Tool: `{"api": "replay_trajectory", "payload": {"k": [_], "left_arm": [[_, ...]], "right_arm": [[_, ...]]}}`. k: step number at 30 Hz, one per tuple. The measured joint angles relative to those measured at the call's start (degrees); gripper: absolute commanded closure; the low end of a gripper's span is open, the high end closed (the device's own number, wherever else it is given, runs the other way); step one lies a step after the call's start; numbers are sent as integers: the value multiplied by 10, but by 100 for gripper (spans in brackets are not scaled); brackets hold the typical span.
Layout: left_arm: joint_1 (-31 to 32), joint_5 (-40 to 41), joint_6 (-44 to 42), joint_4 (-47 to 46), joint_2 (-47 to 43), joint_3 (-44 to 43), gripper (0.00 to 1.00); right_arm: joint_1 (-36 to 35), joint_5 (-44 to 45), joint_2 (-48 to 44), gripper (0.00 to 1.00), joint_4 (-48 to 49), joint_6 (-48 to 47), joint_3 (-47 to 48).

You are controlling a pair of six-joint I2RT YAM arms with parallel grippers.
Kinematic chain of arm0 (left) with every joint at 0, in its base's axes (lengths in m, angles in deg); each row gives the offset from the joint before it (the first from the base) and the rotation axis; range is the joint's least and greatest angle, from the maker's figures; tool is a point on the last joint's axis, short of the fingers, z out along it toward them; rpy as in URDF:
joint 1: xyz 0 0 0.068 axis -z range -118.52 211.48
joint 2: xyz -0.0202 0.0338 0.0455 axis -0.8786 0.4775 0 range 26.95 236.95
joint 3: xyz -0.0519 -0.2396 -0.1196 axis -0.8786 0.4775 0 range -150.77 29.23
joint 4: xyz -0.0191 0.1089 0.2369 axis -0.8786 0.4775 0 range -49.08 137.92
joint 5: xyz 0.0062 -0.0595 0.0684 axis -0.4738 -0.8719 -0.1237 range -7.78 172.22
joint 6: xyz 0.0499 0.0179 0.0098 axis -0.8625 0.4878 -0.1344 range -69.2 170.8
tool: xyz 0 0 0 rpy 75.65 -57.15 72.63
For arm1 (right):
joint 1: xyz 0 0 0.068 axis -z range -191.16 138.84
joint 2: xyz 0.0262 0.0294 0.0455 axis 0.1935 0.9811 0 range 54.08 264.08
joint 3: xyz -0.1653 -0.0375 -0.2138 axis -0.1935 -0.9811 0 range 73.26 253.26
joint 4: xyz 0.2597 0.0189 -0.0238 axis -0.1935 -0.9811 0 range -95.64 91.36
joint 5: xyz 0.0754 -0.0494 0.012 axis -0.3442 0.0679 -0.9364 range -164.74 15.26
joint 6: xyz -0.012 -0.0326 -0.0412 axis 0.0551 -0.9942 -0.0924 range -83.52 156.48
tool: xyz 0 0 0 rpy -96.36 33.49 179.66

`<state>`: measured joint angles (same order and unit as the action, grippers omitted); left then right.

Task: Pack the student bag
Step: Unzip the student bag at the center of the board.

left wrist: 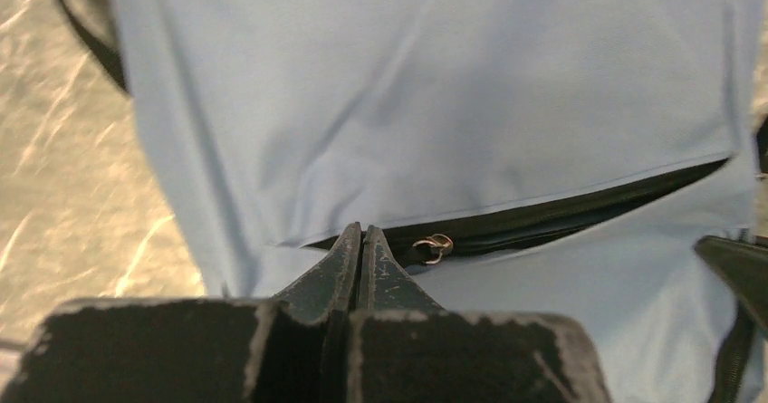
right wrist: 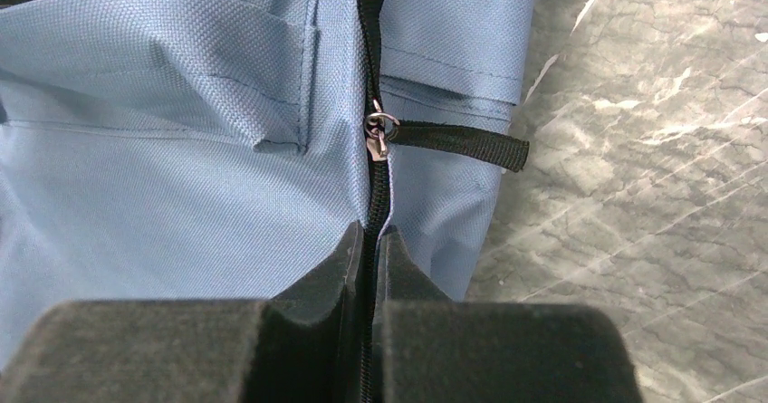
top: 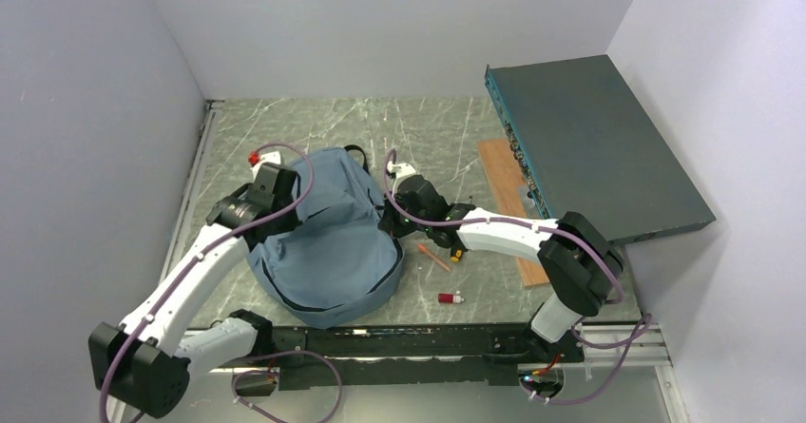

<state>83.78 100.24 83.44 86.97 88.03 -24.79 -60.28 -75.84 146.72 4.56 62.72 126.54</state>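
1. Here, the student bag (top: pixel 328 252) lies on the marbled table (top: pixel 304 128), left of centre.
2. The left gripper (left wrist: pixel 362 233), jaws together, touches the end of the bag's gaping zipper.
3. The right gripper (right wrist: pixel 373 233) pinches its closed zipper seam.

Soft dusty-blue fabric backpack (top: pixel 328 247) lies flat and rumpled on grey marbled counter (top: pixel 428 138), left of centre. Black top loop (top: pixel 354 149) at far end. Black zipper (right wrist: pixel 376 195) with black strap pull (right wrist: pixel 457 145) along right edge.

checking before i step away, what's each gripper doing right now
left gripper: closed, tips at the student bag fabric; whether it grips cannot be told
right gripper: closed, pinching the bag's zipper seam
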Motion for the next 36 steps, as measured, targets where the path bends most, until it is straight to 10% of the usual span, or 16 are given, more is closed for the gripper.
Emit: {"api": "replay_trajectory", "payload": {"k": [17,22,29,34,36], "left_arm": [[-19,122,183,116,-141,50,100],[-20,123,188,113,-144,56,96],[-25,149,182,131,-168,64,54],[-28,164,156,146,-178,63,4],[-28,168,139,144,-178,59,0]], "right_arm": [[-5,8,0,100,1,-11,1],[-7,7,-1,87,0,-26,2],[-7,12,-6,58,-45,-58,24],[-7,25,-37,37,-114,-89,50],[-7,33,-68,33,-142,-103,50]]}}
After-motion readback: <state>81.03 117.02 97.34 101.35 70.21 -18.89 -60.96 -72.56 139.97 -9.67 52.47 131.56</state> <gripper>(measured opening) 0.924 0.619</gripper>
